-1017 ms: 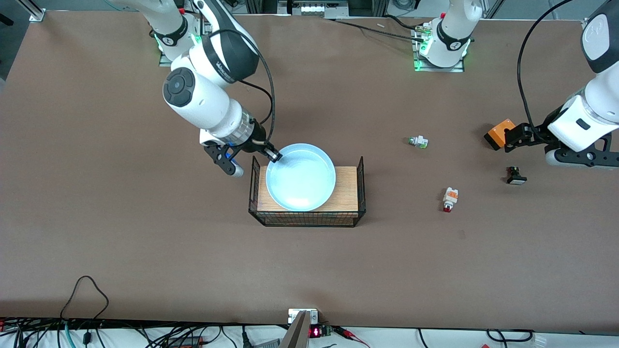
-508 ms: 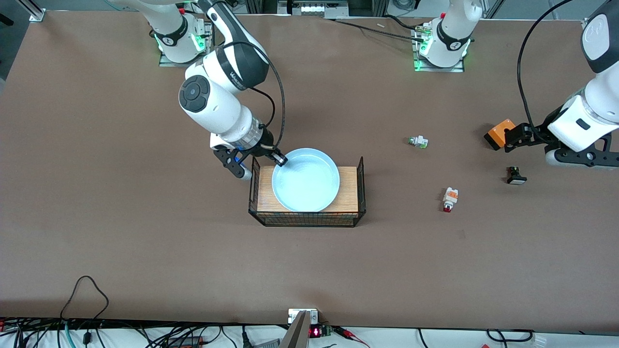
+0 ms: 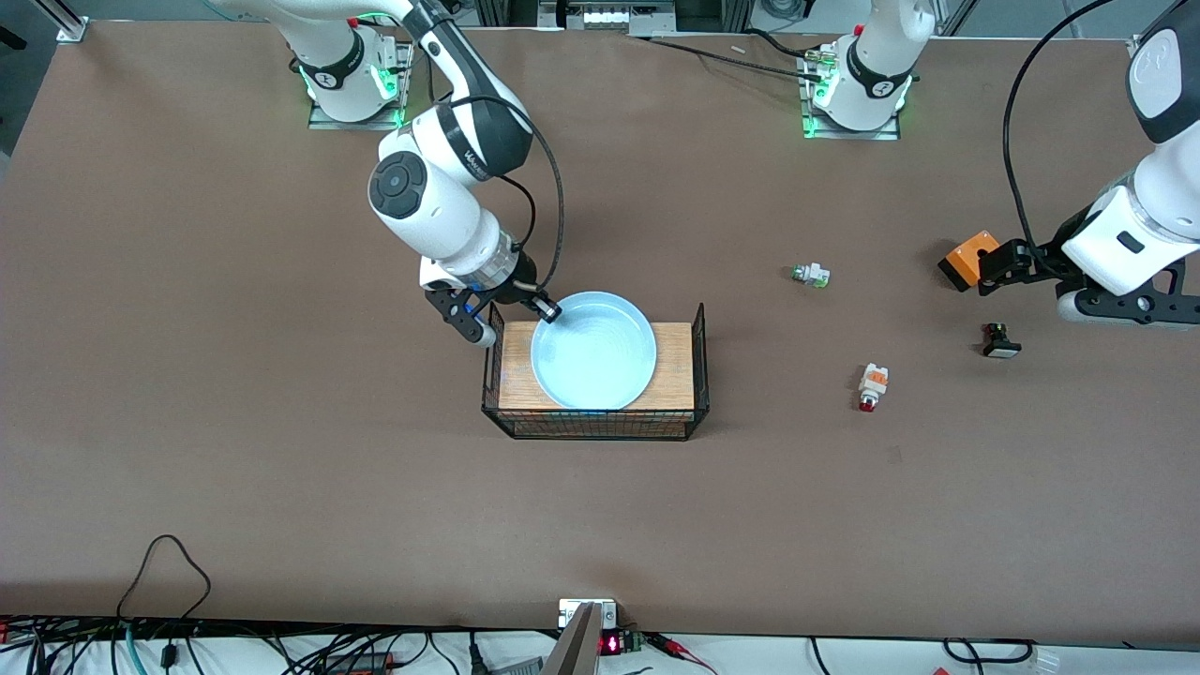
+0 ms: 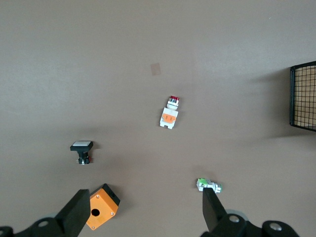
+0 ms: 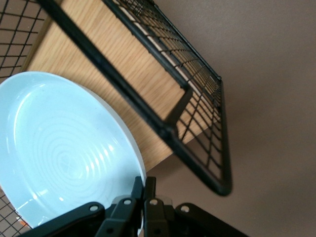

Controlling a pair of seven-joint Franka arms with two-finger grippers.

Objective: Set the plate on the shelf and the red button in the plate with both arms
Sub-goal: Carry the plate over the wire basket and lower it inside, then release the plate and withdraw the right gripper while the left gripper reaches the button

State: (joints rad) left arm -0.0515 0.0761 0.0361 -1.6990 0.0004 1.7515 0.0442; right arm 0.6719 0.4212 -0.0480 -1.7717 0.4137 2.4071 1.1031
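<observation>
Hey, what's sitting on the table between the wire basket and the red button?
Nothing: the front view shows bare table between the wire basket and the red button; the left wrist view agrees.

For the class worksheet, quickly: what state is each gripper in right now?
Right gripper: closed on the plate rim, over the wire rack.
Left gripper: open, empty, above the table near the orange box.

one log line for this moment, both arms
right gripper: shut on plate over rack | left gripper: open, waiting | red button: on table
</observation>
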